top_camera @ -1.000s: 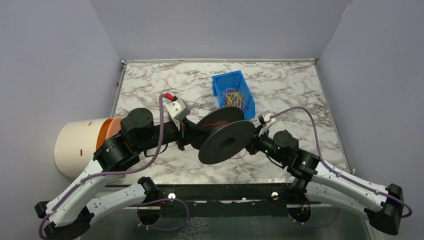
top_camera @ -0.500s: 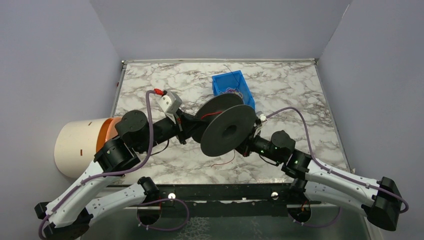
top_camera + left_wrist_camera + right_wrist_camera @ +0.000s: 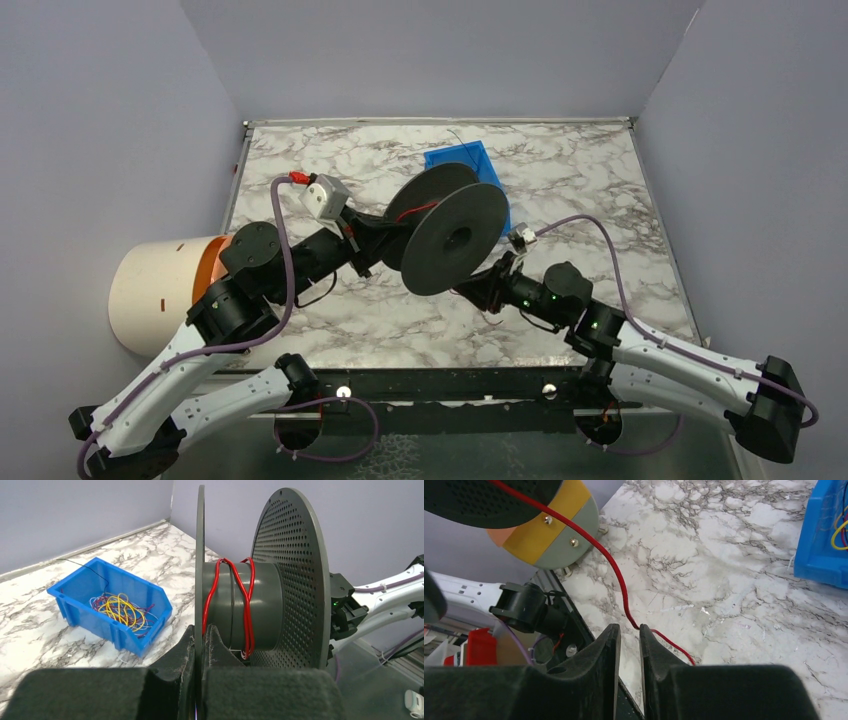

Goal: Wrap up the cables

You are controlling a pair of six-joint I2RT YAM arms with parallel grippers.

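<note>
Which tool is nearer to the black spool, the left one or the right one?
Left. The left tool is clamped on the rim of one flange of the black spool. The right tool stands apart from it, beside the loose red cable.

Black spool [image 3: 287,575], dotted with holes on one side, carries a red wire [image 3: 248,610]. Blue bin [image 3: 100,627] at the back holds yellow, purple and red cables [image 3: 120,610]. Table [image 3: 30,625] is white marble, grey-veined.

Plain lavender-grey walls [image 3: 420,50] enclose a white, grey-veined marble-pattern table [image 3: 300,170] on three sides; a black rail [image 3: 450,385] runs along its near edge under soft, even light.
</note>
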